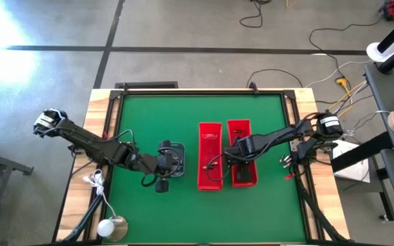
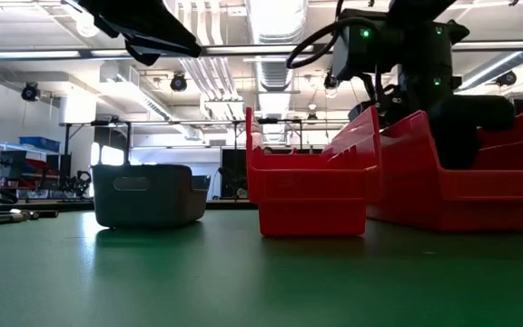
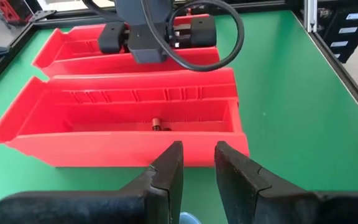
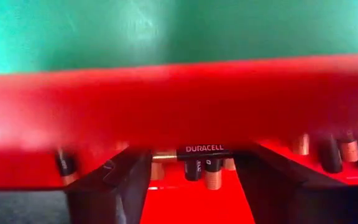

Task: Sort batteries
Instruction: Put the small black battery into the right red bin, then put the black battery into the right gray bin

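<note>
Two long red bins stand side by side at mid-table. My right gripper (image 1: pixel 232 157) points down into the right bin (image 1: pixel 242 130), low over several batteries (image 4: pixel 331 152) on its floor. A black Duracell battery (image 4: pixel 204 149) lies crosswise between its open fingertips, with a small gap at one end. The left bin (image 1: pixel 209 140) holds two batteries (image 3: pixel 159 125). My left gripper (image 3: pixel 197 171) hangs over the grey tray (image 1: pixel 176 162), left of the bins, slanting down toward them. Its fingers stand slightly apart with nothing between them.
A white round object (image 1: pixel 113 227) with a cord lies at the near left corner. Green mat (image 1: pixel 197 113) runs behind the bins to the far edge. In the low view the grey tray (image 2: pixel 143 195) and both bins (image 2: pixel 311 195) stand in a row.
</note>
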`<state>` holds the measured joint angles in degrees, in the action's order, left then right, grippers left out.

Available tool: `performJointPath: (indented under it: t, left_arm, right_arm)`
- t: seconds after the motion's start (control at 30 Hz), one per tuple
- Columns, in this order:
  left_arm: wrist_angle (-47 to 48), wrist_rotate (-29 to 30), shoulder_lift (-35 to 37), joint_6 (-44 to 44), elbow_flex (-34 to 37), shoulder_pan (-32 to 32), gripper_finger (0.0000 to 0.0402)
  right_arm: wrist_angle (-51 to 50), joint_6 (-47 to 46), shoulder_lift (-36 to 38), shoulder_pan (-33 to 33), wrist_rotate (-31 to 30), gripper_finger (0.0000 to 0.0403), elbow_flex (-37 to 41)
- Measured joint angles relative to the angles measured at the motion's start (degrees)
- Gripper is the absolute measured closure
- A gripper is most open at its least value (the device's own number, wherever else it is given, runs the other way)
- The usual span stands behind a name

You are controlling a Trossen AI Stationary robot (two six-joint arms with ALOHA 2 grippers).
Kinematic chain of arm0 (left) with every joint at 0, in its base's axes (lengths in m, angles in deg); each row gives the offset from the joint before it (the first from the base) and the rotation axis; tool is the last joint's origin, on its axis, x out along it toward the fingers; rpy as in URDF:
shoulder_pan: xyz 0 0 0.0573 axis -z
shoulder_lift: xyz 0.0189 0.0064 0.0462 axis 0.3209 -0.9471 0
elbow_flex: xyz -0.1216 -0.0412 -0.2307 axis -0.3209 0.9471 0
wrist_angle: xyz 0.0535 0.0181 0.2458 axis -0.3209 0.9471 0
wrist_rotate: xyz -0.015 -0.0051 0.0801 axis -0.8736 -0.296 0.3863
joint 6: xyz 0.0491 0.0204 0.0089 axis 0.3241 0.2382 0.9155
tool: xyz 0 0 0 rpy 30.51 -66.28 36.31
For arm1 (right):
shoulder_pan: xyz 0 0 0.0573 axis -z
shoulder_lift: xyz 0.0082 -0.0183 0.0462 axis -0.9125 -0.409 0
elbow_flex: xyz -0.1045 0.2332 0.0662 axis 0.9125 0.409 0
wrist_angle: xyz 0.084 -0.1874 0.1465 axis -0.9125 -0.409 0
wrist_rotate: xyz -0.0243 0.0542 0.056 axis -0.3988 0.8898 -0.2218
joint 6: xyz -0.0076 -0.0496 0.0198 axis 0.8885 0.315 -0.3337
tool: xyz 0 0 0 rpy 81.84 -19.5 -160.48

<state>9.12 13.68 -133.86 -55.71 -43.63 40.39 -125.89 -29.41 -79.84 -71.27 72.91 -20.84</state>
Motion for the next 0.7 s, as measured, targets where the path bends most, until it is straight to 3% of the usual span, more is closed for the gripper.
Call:
performJointPath:
  t: [0.2,0.37,0.53,0.7]
  left_arm:
    - [-1.65,-0.04,0.0,0.53,0.02,0.14,0.0329]
    - [-7.96,-0.13,0.0,5.7,0.02,2.36,0.0329]
    - [-14.48,-0.2,0.0,11.97,0.02,5.3,0.0329]
    - [-14.87,-0.33,0.0,13.01,0.02,6.14,0.0329]
  right_arm:
    - [-2.25,0.19,0.5,0.0,0.05,0.0137,-2.83]
    - [-15.41,-0.67,3.44,-0.08,0.05,0.0097,-10.33]
    - [-21.33,-8.04,12.62,-0.25,-1.85,0.0074,-11.81]
    - [-27.4,-20.26,24.68,-0.74,-10.2,0.0064,-6.81]
